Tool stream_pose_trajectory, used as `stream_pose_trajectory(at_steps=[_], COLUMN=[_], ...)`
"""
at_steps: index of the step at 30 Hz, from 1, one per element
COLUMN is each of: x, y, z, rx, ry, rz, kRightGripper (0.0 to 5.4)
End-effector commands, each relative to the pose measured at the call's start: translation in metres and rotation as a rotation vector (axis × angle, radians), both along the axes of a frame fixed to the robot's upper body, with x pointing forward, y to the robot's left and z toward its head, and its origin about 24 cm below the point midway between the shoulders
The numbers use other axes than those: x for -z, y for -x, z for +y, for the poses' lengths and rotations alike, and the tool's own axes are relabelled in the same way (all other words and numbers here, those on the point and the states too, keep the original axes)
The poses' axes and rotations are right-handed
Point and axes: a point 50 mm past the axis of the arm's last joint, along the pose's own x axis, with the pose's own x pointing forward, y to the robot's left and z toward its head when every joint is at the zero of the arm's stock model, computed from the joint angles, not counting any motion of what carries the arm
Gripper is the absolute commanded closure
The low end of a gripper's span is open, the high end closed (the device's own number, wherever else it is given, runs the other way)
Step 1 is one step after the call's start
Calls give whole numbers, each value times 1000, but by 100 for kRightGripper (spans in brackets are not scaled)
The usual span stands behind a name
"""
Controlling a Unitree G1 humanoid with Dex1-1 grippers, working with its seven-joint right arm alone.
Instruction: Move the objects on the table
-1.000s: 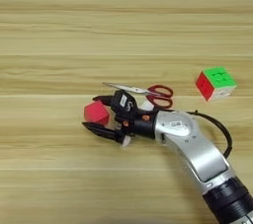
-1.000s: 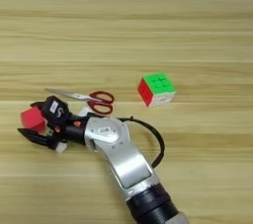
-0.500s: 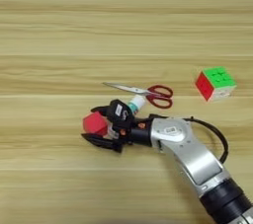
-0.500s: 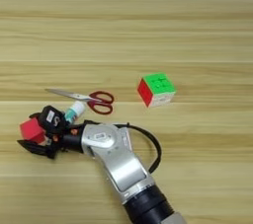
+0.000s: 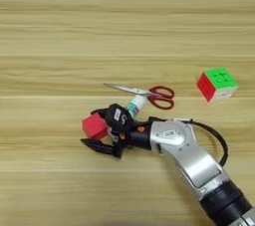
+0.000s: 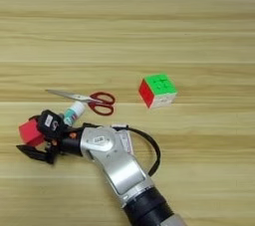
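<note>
The end effector (image 5: 97,133) is letting go of the red cube (image 5: 94,126) and has slid it a little further left and nearer along the counter (image 5: 60,31), away from the scissors (image 5: 149,93). The glue stick (image 5: 135,104) lies just below the scissors; the puzzle cube (image 5: 217,83) sits well right of them. The cube's move looks nearly done.

A rounded, brushed-silver metal forearm (image 5: 191,156) is widening into a ribbed black cuff (image 5: 230,205) and narrowing to a black two-fingered gripper (image 5: 98,131) (white labels showing on both), while a thin black cable (image 5: 217,141) is looping out beside the silver shell.
</note>
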Motion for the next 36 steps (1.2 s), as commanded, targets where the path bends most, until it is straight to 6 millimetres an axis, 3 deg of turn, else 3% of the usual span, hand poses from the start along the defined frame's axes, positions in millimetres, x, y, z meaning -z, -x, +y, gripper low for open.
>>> stream_pose_trajectory(at_steps=[1,11,23,36], x=[-17,-39,-78,-109], y=[-10,-15,-26,-48], z=[3,3,-5,-45], rx=[7,45,124,279], ry=[-21,-109,-223,-258], rz=[-80,-146,-262,-346], kRightGripper=[118,3,3,3])
